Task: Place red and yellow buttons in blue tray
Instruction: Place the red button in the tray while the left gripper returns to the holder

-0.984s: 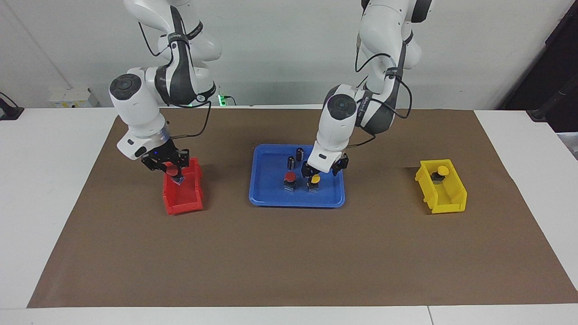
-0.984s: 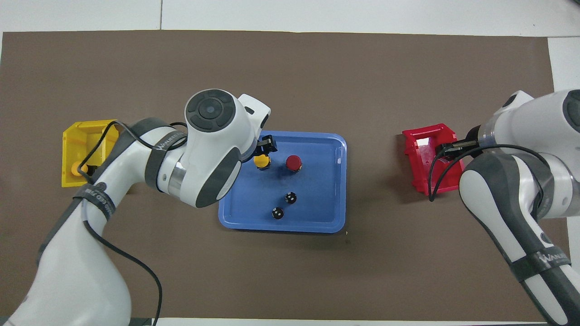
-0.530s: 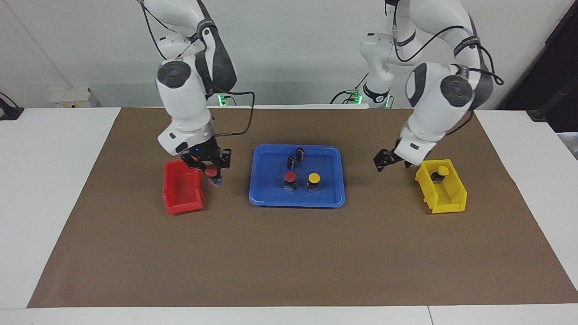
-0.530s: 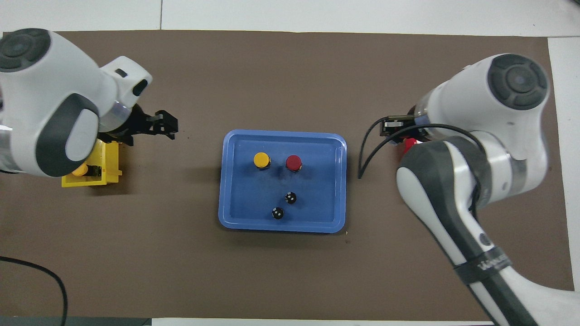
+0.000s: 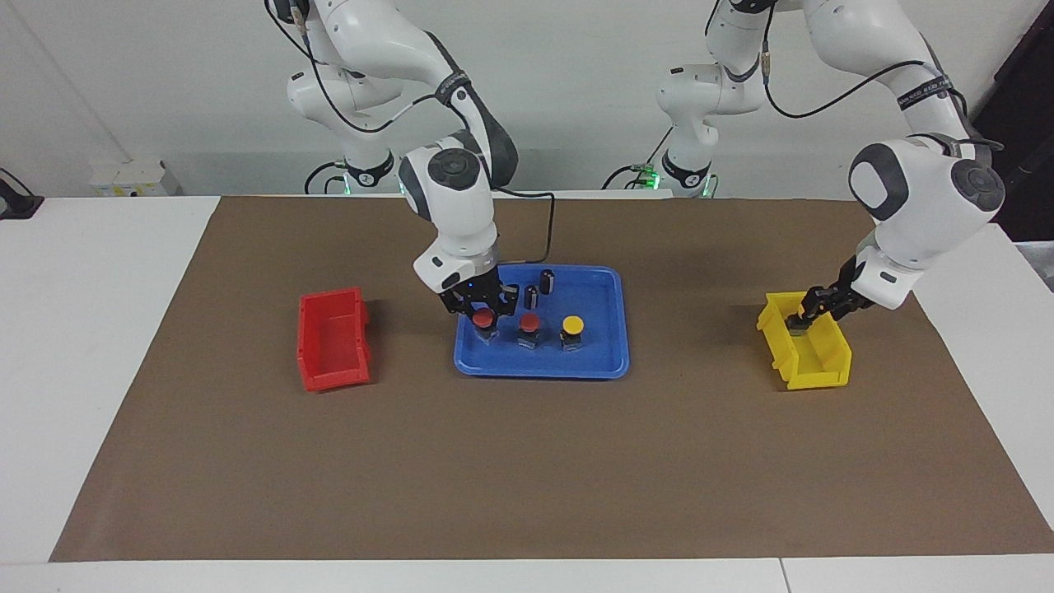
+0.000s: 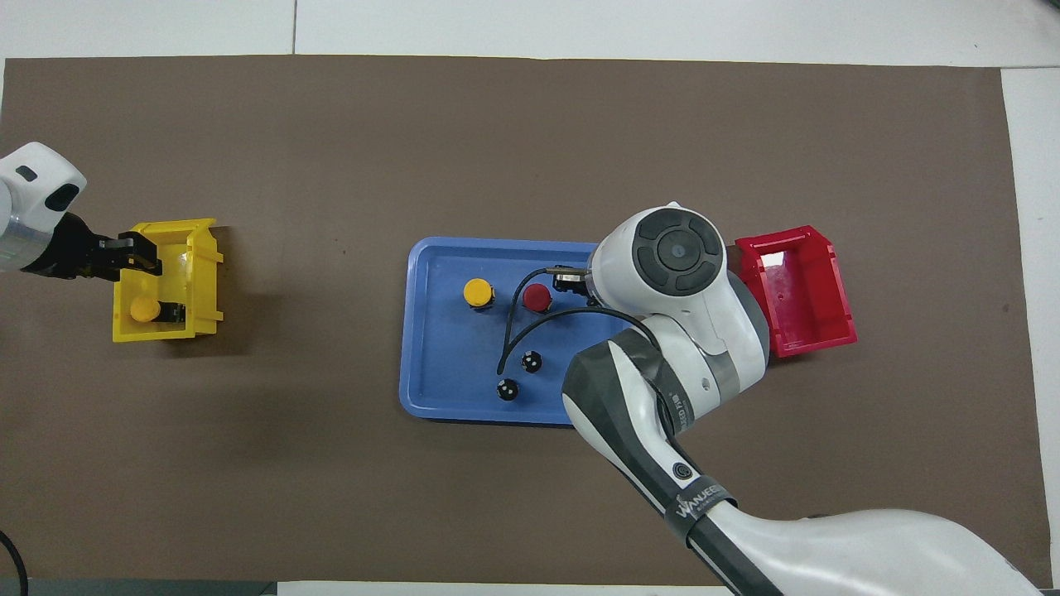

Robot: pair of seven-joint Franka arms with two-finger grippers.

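The right arm bent down over the blue tray (image 5: 597,362), its tool (image 5: 484,316) gripping a red button (image 5: 483,317). The left tool (image 5: 811,310), fingers more than half open, hung over the yellow bin (image 5: 815,362), which held a yellow button (image 6: 146,309). The tray held one red (image 5: 529,322), one yellow (image 5: 572,324) and two black cylinders (image 5: 538,288). The red bin (image 5: 332,339) stood on the table (image 5: 82,329).

You are in a robotics lab. Two white arms (image 5: 461,198) stand bolted at a white table (image 5: 82,329) against a bare white wall (image 5: 576,82), cables trailing from them. A brown paper sheet (image 5: 527,461) covers the work surface.
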